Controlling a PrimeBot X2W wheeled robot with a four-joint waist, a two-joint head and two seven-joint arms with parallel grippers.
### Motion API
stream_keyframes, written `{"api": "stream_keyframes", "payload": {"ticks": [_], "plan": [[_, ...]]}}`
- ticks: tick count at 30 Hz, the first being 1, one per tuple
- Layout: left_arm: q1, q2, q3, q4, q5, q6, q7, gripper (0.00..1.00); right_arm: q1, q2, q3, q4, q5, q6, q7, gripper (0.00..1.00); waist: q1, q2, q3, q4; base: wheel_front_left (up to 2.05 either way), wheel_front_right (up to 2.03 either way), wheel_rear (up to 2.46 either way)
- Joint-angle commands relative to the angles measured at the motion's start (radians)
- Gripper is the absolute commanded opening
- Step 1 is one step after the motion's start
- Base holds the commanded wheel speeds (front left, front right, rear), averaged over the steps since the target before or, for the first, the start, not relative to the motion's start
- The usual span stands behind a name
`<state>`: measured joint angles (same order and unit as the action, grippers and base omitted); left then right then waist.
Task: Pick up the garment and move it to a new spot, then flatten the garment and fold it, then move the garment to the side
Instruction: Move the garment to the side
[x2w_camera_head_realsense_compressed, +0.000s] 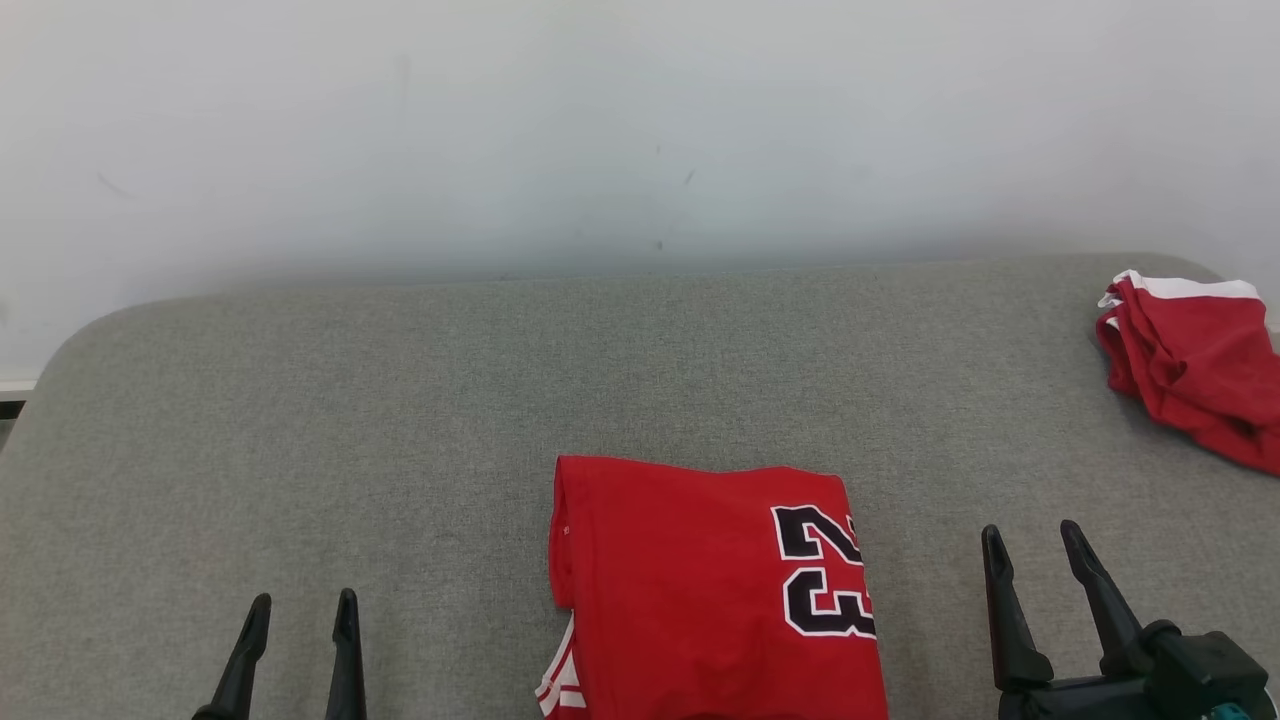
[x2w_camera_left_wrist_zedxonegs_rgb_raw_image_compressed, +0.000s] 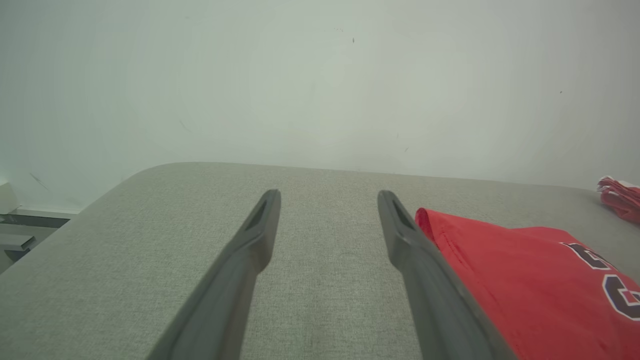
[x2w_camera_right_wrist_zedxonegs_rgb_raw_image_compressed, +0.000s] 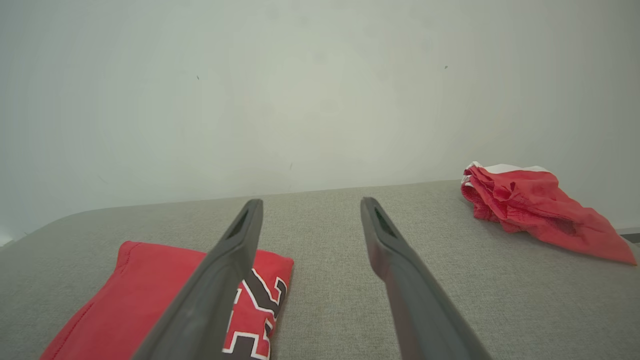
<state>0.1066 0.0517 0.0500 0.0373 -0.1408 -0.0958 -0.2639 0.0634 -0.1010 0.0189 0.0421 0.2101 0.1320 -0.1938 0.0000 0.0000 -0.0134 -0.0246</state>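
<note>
The red jersey with a black, white-edged number (x2w_camera_head_realsense_compressed: 690, 590) lay folded square on the grey fabric-covered surface (x2w_camera_head_realsense_compressed: 400, 400), between the left gripper (x2w_camera_head_realsense_compressed: 305, 598) and right gripper (x2w_camera_head_realsense_compressed: 1030, 528), both with fingers spread and empty. Folding looked finished; only the move aside seemed left. The jersey's near edge was cut off at the bottom of the head view.

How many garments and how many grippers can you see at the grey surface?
Garments: 2 (jersey, crumpled garment)
Grippers: 2 (left gripper, right gripper), both open
Total: 4
</note>
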Motion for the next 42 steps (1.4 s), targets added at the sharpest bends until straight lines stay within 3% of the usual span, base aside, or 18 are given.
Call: {"api": "stream_keyframes", "payload": {"ticks": [1, 17, 27, 42], "plan": [[0.009, 0.003, 0.003, -0.002, 0.009, 0.003, 0.0, 1.0, 0.008, 0.0, -0.002, 0.001, 0.0, -0.003, 0.0, 1.0, 0.0, 0.0, 0.0, 0.0, 0.0, 0.0, 0.0], [-0.015, 0.003, -0.006, 0.006, 0.007, 0.004, 0.0, 1.0, -0.14, -0.041, 0.093, 0.061, -0.007, -0.003, 0.033, 1.0, 0.0, 0.0, 0.019, 0.032, 0.0, 0.0, 0.0], [-0.04, 0.002, -0.016, 0.01, 0.0, 0.003, 0.0, 1.0, -0.258, -0.035, 0.109, 0.282, -0.023, -0.003, 0.069, 1.0, 0.0, 0.0, 0.072, 0.078, 0.0, 0.0, 0.0], [-0.088, 0.001, -0.027, 0.018, -0.005, 0.003, 0.0, 1.0, -0.339, -0.009, 0.146, 0.615, 0.006, -0.003, 0.028, 1.0, 0.0, 0.0, 0.138, 0.108, 0.0, 0.0, 0.0]]}}
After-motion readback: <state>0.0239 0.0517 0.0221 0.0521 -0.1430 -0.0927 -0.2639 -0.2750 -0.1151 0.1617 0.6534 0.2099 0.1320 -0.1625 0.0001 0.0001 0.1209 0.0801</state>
